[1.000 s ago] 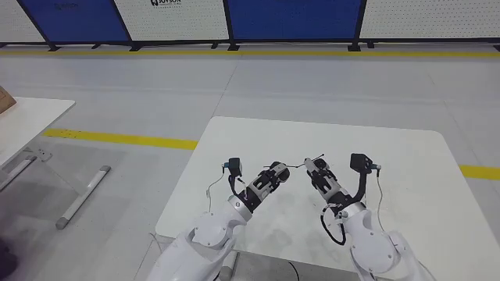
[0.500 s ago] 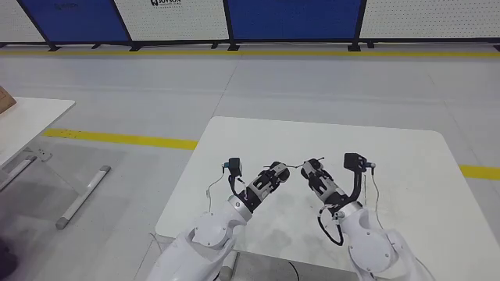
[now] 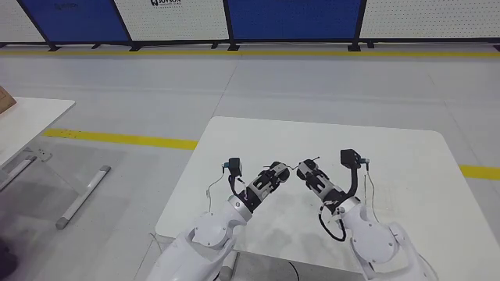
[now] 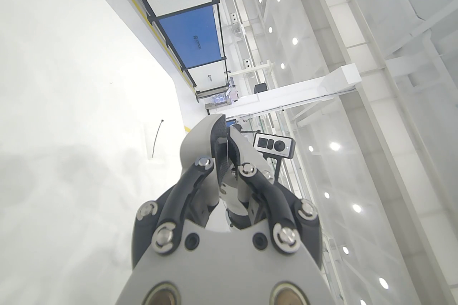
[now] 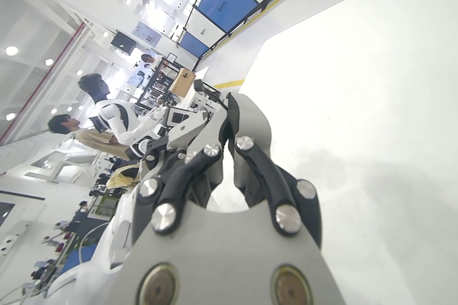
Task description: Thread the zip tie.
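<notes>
The main danger, as I judge it, is that the two ends miss each other. The tie (image 5: 214, 98) is thin and bends easily, so a small error of angle between the claws could push the tip beside the hole of the head, or buckle the strip. It could also slide in the grip, because each claw pinches only a narrow strip. The left claw (image 3: 286, 172) is closed on the tie, which shows as a thin line between its pads. The right claw (image 3: 301, 169) is closed too, it seems on the same tie, with a short black end standing out past its fingertips. In the top view the right claw is just at 3 o'clock of the left one, above the table (image 3: 391, 148), and the tie runs between them. A second tie (image 4: 156, 138) lies on the table, apart from both claws.
</notes>
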`<state>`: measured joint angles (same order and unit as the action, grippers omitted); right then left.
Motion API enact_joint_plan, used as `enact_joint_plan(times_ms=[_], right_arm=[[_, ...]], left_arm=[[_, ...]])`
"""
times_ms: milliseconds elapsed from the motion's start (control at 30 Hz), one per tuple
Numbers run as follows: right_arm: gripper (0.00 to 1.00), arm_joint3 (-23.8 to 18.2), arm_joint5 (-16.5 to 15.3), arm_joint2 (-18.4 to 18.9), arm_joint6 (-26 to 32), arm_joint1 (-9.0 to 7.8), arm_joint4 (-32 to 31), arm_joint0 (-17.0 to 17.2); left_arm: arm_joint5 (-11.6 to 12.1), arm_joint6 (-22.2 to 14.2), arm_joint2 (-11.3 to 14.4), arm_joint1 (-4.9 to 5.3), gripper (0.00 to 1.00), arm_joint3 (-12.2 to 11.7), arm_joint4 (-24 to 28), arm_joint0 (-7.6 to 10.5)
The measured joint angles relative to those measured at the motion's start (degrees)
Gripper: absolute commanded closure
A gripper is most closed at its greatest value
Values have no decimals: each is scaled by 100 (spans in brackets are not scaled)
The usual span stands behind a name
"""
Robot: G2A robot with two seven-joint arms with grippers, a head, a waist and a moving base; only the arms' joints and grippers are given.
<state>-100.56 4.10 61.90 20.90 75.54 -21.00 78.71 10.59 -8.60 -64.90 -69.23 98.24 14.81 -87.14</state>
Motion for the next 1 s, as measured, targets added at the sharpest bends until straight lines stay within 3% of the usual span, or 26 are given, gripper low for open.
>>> enact_joint_plan(times_ms=[500, 667, 1000], right_arm=[[100, -224, 46, 101, -136, -28, -179, 163], [100, -267, 103, 107, -162, -32, -266, 187], [100, -296, 66, 64, -195, -34, -400, 228]], left_arm=[[-13, 29, -3, -6, 100, -12, -120, 27], [-7, 29, -4, -4, 84, 29, -192, -4], [-65, 1, 33, 0, 89, 75, -412, -34]])
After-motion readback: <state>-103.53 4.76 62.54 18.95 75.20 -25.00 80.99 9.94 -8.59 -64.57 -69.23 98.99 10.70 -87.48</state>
